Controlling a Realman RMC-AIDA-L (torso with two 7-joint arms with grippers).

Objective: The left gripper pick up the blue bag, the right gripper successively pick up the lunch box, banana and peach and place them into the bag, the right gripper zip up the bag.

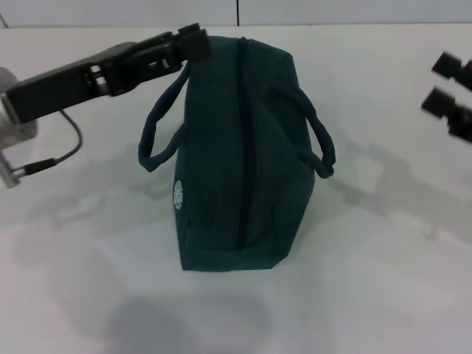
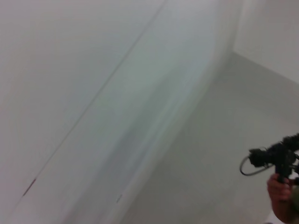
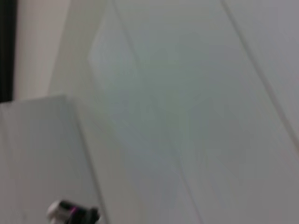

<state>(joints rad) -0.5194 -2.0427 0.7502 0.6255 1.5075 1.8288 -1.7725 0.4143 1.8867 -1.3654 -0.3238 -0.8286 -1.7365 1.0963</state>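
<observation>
**Blue bag zipped, not held**

- Blue bag: large dark teal fabric, centre of white table, zip closed, handles slack.
- Left gripper: at bag's far top corner, not holding it; jaw state can't tell.
- Right gripper: well apart, right edge, jaws spread, empty; parked or moving can't tell.

- Lab/test cell: bare white tabletop, plain white wall panels behind its far edge
- Hand holding camera rig

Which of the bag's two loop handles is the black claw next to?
The handle on the bag's left side, with the round white logo below it. The left gripper sits at its top; the other handle hangs alone.
</observation>
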